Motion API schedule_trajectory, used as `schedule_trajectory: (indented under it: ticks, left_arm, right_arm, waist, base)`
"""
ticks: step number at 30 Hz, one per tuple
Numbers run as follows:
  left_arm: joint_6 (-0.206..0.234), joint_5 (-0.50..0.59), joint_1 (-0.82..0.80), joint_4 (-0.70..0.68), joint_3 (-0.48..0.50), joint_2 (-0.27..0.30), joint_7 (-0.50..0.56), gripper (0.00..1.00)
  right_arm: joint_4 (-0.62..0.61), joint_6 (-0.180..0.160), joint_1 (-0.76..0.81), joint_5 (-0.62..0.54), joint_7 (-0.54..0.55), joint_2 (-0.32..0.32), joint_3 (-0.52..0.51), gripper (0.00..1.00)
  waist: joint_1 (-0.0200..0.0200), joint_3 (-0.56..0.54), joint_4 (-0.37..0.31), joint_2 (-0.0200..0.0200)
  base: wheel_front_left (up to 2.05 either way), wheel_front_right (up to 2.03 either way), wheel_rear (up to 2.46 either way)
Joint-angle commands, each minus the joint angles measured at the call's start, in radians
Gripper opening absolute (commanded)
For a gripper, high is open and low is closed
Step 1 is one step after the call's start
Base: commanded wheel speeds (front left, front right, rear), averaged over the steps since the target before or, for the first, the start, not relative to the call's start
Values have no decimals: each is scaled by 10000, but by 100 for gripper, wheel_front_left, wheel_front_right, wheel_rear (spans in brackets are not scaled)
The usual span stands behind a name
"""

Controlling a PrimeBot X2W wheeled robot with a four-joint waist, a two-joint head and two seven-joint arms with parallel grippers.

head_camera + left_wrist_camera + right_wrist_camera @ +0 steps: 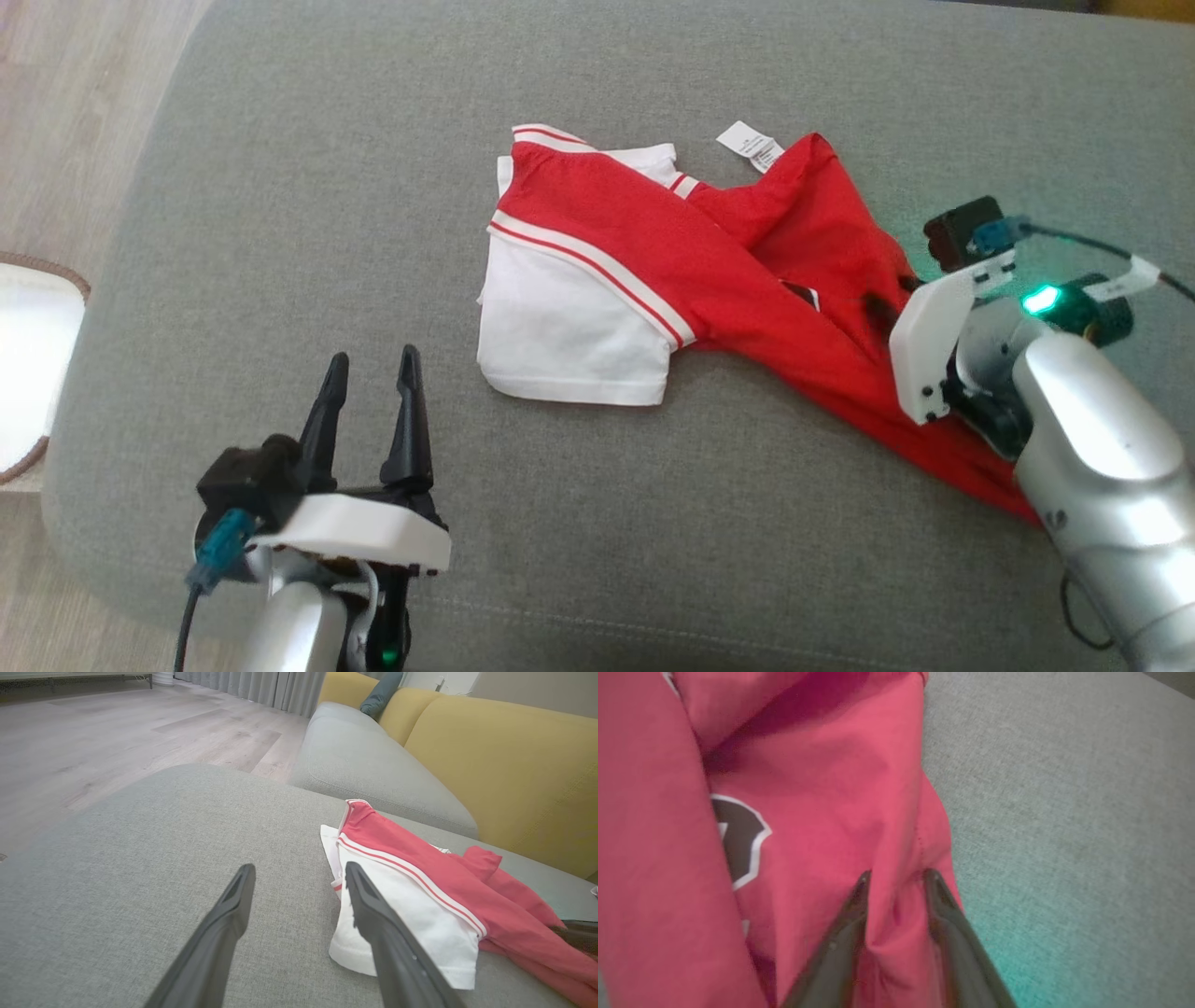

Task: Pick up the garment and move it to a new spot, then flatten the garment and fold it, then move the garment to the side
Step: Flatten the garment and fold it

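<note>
A red and white garment (653,271) lies crumpled on the grey sofa seat (280,233), white part toward the left, red part trailing right. Its white care label (750,145) sticks out at the far edge. My right gripper (897,872) points down into the red cloth (822,788) near its right edge. The jaws are narrowed but still apart, with a raised fold of cloth between them. A black and white print (738,835) shows to their left. My left gripper (372,357) stands open over bare seat, left of the garment's white part (402,924).
Wooden floor (56,112) lies beyond the seat's left edge, with a round white thing (28,355) on it. A yellow backrest (514,765) and a dark teal cushion (380,693) stand behind the seat. Bare grey seat stretches left of and in front of the garment.
</note>
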Motion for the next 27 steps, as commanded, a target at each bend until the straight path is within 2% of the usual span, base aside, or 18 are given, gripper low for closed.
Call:
schedule_trajectory:
  ticks: [1, 6, 11, 16, 22, 23, 24, 25, 27]
  left_arm:
    - [27, -73, -404, -375, 257, 20, -61, 100]
    - [45, -55, -391, -417, 307, 20, -61, 100]
    - [32, -21, -392, -427, 287, 20, -61, 100]
    - [1, 14, -405, -398, 215, 20, -61, 100]
    - [-50, 53, -505, -315, 128, 20, -61, 100]
    - [-52, 60, -516, -304, 116, 20, -61, 100]
    - [-55, 66, -521, -291, 110, 20, -61, 100]
    - [-57, 71, -525, -280, 106, 20, -61, 100]
    - [-57, 74, -529, -269, 105, 20, -61, 100]
  right_arm:
    - [36, 65, -205, 62, -44, -184, 154, 0]
    - [796, 65, -995, -435, -1117, -405, -576, 0]
    - [1610, 65, -1964, -1785, -2499, -522, -2453, 0]
    - [2167, 65, -2596, -3381, -3422, -319, -4491, 0]
    - [2554, 65, -2828, -5055, -3950, 202, -6181, 1]
    - [2582, 65, -2828, -5308, -4056, 285, -6475, 36]
    - [2591, 65, -2823, -5532, -4172, 378, -6791, 87]
    - [2565, 65, -2806, -5730, -4354, 485, -7128, 100]
    - [2559, 65, -2785, -5964, -4483, 590, -7408, 100]
  waist:
    - [0, 16, 15, 0]
    - [0, 65, -27, 0]
    - [0, 100, -82, 0]
    - [0, 156, -58, 0]
    - [0, 240, 57, 0]
    - [0, 244, 76, 0]
    - [0, 243, 89, 0]
    - [0, 242, 99, 0]
    - [0, 235, 105, 0]
  base:
    - [0, 0, 0]
    - [0, 0, 0]
    - [0, 0, 0]
    - [0, 0, 0]
    - [0, 0, 0]
    - [0, 0, 0]
    - [0, 0, 0]
    - [0, 0, 0]
    - [0, 0, 0]
